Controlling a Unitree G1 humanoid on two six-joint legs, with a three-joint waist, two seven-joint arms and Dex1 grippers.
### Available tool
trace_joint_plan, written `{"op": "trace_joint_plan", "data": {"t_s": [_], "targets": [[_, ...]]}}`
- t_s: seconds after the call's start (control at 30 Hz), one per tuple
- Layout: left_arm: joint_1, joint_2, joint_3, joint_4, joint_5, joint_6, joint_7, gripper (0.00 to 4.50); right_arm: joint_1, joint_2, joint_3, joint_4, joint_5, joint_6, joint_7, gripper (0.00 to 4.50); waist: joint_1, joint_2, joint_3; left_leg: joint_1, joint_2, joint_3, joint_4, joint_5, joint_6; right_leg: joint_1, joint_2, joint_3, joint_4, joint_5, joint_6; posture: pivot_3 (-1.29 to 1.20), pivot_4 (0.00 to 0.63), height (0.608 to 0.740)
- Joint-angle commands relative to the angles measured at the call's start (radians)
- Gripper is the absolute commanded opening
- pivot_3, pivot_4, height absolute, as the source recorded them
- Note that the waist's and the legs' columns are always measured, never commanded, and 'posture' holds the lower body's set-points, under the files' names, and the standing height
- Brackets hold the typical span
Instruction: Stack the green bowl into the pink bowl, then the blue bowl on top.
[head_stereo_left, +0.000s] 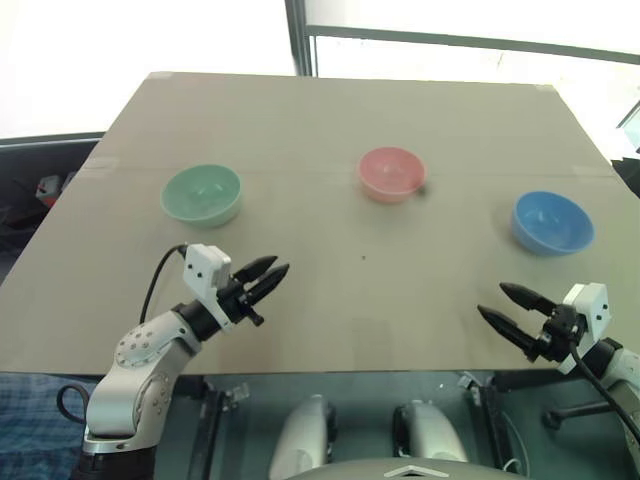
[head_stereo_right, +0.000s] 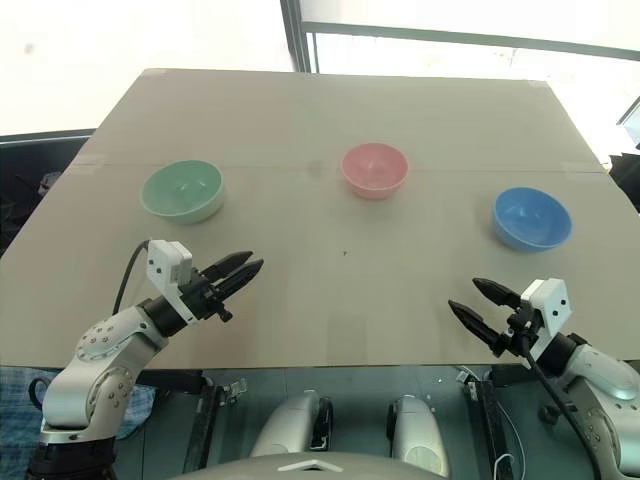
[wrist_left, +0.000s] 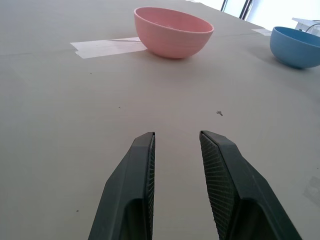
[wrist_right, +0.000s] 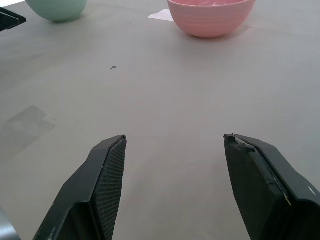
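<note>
With all three bowls apart on the table — green bowl left, pink bowl middle, blue bowl right — the empty, parted left gripper should probably pinch the green rim squarely, while the right gripper waits empty, jaws apart.

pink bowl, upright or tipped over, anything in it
Upright and empty: the pink bowl sits on its base on the table, opening up, with only bare pink inside.
</note>
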Motion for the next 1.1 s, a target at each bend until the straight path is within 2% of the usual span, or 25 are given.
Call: {"op": "trace_joint_plan", "data": {"t_s": [0.03, 0.83, 0.97, 1.1], "targets": [[-0.003, -0.002, -0.007, -0.037, -0.006, -0.016, 0.002, 1.50, 0.004, 0.003, -0.013, -0.039, 0.005, -0.022, -0.008, 3.27, 0.000, 0.000, 0.000, 0.000, 0.000, 0.000, 0.000, 0.000, 0.000, 0.000, 0.000, 0.000, 0.000, 0.000, 0.000, 0.00, 0.150, 0.740], [-0.006, -0.010, -0.026, -0.049, -0.019, -0.016, 0.025, 1.50, -0.044, -0.001, 0.023, -0.022, -0.014, -0.019, -0.022, 3.27, 0.000, 0.000, 0.000, 0.000, 0.000, 0.000, 0.000, 0.000, 0.000, 0.000, 0.000, 0.000, 0.000, 0.000, 0.000, 0.00, 0.150, 0.740], [-0.062, -0.051, 0.024, -0.035, -0.126, 0.001, 0.030, 1.50, -0.163, -0.012, 0.076, -0.034, -0.039, 0.058, -0.087, 3.27, -0.001, 0.000, 0.000, 0.000, 0.000, 0.000, 0.000, 0.000, 0.000, 0.000, 0.000, 0.000, 0.000, 0.000, 0.000, 0.00, 0.150, 0.740], [-0.099, -0.074, 0.031, -0.027, -0.139, 0.010, 0.071, 1.50, -0.338, -0.006, 0.166, -0.013, -0.136, 0.178, -0.221, 3.27, -0.003, 0.000, 0.000, 0.001, 0.000, 0.000, 0.000, 0.000, 0.000, 0.000, 0.001, -0.001, 0.001, 0.000, 0.000, 0.00, 0.150, 0.740]]}}
